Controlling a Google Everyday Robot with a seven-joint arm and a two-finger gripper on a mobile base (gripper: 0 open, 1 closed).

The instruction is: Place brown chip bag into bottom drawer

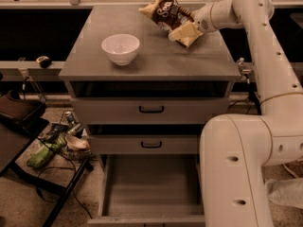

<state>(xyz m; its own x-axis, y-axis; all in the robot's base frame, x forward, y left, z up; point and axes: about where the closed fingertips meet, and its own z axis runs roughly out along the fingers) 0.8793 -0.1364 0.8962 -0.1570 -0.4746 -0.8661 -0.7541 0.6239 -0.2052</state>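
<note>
So the gripper (184, 19) is up at the back right of the bench (151, 65), fingers closing on the brown chip bag (163, 12), which sits tilted with one cream end hanging low. White bowl (120, 48) is further left, well apart. Bottom drawer (151, 188) is pulled out down below.
</note>
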